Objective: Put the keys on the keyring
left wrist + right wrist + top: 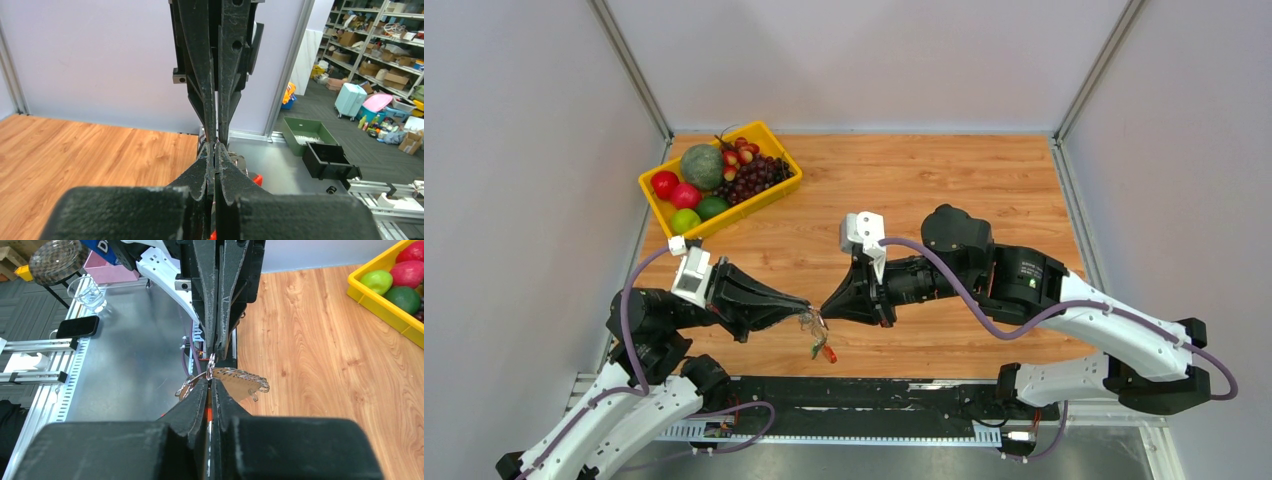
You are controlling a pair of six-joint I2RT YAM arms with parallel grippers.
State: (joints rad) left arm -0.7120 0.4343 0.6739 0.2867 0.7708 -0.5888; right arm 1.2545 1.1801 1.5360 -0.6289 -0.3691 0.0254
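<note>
The two arms are meeting tip to tip above the near edge of the wooden table (944, 190), the left gripper (807, 313) pointing right and the right gripper (826, 305) pointing left, their tips almost touching. The keyring (239, 376) is hanging in the air at this meeting point. Its wire loops are fanning out on both sides of the right gripper's fingertips, and the brown serrated piece (246, 385) is lying just to one side of them. The right gripper's fingers are pressing together on the bunch. The left gripper's fingers are also lying tight together, with a small loop sitting right at their tips. Whether they are pinching that loop cannot be told. The red tag (828, 353) is dangling below both grippers, over the table edge. Which of the small metal pieces is the key cannot be made out in any view. A yellow tray (744, 208) of fruit is sitting well apart at the far left corner of the table.
</note>
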